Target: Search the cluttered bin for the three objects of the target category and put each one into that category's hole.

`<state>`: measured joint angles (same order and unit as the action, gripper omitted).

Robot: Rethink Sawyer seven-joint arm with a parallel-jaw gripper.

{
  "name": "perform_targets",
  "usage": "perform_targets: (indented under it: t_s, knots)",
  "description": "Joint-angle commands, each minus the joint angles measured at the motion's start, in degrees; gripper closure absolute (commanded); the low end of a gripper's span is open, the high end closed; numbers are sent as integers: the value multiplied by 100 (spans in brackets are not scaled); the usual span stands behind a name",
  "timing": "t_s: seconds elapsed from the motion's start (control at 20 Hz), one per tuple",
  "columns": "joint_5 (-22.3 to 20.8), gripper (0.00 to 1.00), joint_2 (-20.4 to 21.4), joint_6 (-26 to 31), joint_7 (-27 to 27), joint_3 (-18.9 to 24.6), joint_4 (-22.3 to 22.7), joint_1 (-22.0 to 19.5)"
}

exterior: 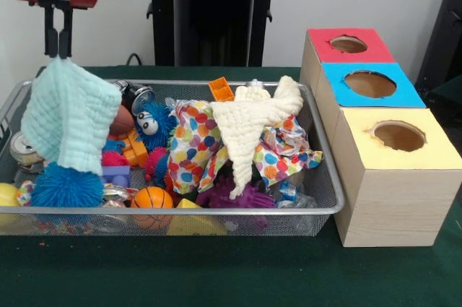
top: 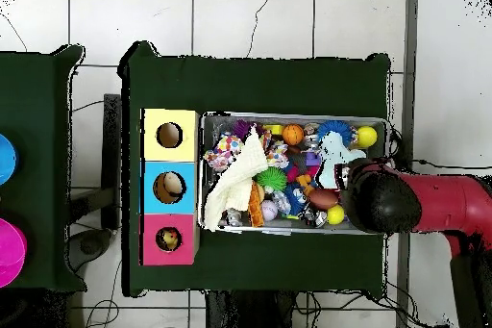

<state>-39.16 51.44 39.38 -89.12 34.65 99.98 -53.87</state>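
Gripper fingers pinched shut on the top corner of a pale mint-green waffle-weave cloth, cloth hanging over the left end of the silver wire mesh bin in the front view. Bin sits on the dark green counter, packed with toys: cream muslin cloth, polka-dot fabric, blue spiky ball, small orange basketball. Three cardboard boxes with red, blue and yellow holed tops stand just beside the bin.
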Motion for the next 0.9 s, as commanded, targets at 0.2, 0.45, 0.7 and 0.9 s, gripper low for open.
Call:
perform_targets:
  t_s: [0.2, 0.45, 0.7, 0.9]
  knots:
    - [-331, 100, 59, -162, 672, 141, 219, 174]
    - [-300, 0, 24, -77, 707, 106, 153, 181]
    - [-256, 0, 41, 56, 521, -22, 180, 269]
    - [47, 0, -71, -260, 261, 189, 341, 283]
